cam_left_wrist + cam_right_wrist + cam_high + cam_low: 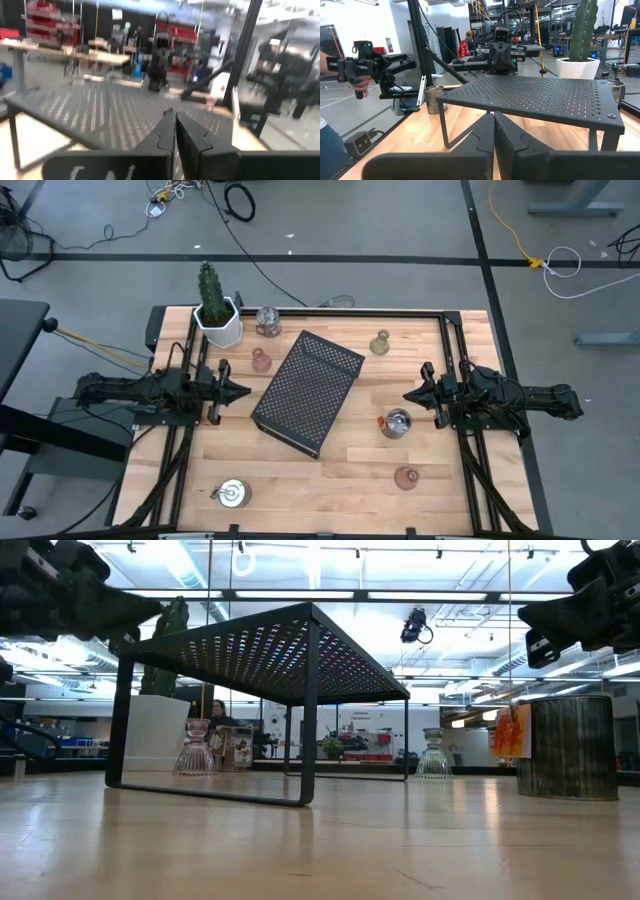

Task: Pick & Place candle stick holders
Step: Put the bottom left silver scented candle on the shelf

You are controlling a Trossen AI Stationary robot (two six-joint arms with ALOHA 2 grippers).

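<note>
Left arm moves, right arm waits at table sides, nothing held. Left gripper fingers together, pink holder just beside its tip, twd the cactus pot. Right gripper fingers together, silver holder near it, w/ black tray between the grippers.

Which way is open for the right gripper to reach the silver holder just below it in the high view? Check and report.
Probably yes, straight in. The right gripper, shut, hovers beside the silver holder, with bare table around it. The black tray stands off to the side; the pinkish holder is farther on.
</note>
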